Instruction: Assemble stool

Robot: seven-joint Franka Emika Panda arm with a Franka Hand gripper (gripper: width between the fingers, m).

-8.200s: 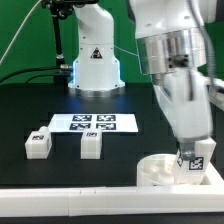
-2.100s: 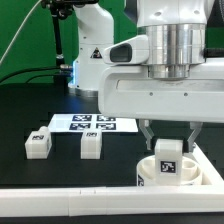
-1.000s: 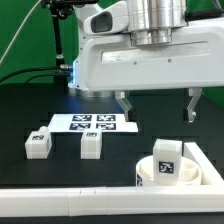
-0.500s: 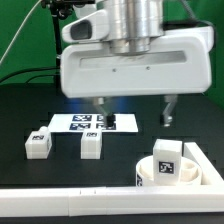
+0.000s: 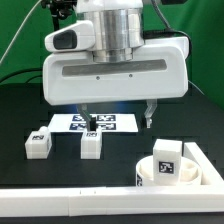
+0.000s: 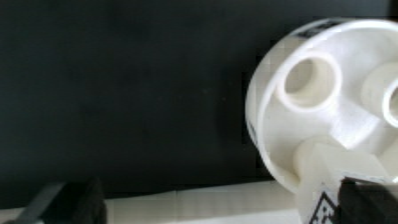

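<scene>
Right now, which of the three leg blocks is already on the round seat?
The rightmost leg in the exterior view: it stands on the seat; the left leg and middle leg sit loose on the table.

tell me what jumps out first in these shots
The big white hand hangs open and empty across the middle of the exterior view, above the black table. At that view's lower right sits the round seat with one leg standing upright in it; a loose leg and a second loose leg sit toward that view's left.
</scene>
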